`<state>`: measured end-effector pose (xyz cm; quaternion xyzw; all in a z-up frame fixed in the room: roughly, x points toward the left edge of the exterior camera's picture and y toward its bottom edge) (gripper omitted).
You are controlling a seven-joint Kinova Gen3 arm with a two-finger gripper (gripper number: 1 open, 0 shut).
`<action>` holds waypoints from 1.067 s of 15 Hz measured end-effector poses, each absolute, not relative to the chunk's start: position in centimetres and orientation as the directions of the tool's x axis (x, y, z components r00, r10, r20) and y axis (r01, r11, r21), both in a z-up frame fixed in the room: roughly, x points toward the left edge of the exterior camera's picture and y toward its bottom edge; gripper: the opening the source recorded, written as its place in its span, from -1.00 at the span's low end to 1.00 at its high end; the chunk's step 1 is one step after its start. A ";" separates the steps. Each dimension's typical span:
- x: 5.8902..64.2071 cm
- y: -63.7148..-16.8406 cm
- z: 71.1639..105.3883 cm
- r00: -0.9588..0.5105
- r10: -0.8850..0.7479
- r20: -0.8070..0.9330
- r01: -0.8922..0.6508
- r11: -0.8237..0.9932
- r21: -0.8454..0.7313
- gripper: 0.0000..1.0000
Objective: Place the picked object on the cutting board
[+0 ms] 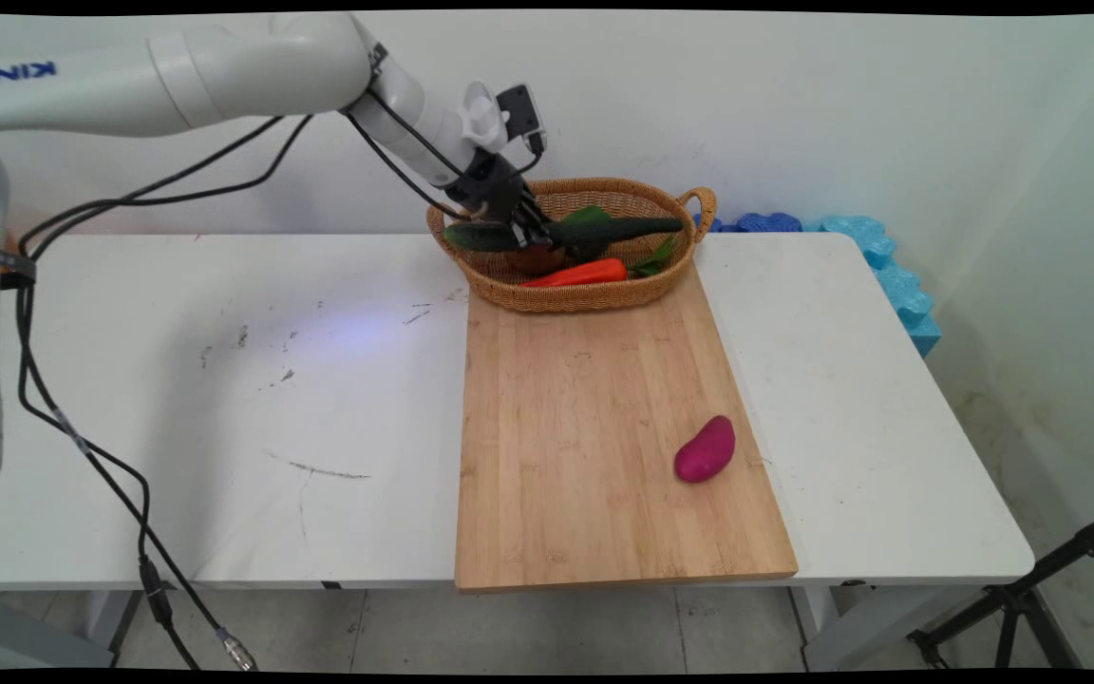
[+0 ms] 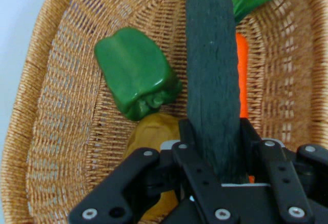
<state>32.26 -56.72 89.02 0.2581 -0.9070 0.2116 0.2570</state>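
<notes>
1. The wicker basket (image 1: 604,290) sits at the far end of the cutting board (image 1: 594,446), and most of the board is bare apart from a purple sweet potato (image 1: 705,449) near its right edge.
2. Loads of open worktop (image 1: 224,399) on the left.
3. The claw (image 1: 526,233) is clamped on a long dark green cucumber (image 1: 604,228), held roughly level over the basket.
4. Under it sit a green pepper (image 2: 136,73), a carrot (image 1: 577,275) and a yellowish-brown lump (image 2: 154,137).

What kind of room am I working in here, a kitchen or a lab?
Probably a lab bench staged as a kitchen: a bare white table against a plain wall, a cutting board, a wicker basket of vegetables, and a tripod leg on the floor.
</notes>
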 end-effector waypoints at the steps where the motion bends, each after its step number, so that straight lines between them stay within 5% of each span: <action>1: 32.2 -56.0 89.7 -0.729 -0.357 0.584 -0.577 0.779 -0.245 -1.00; 9: 30.7 -50.6 92.8 -0.700 -0.345 0.625 -0.559 0.809 -0.179 -1.00; 16: 28.3 -47.7 91.1 -0.679 -0.383 0.627 -0.569 0.814 -0.119 -1.00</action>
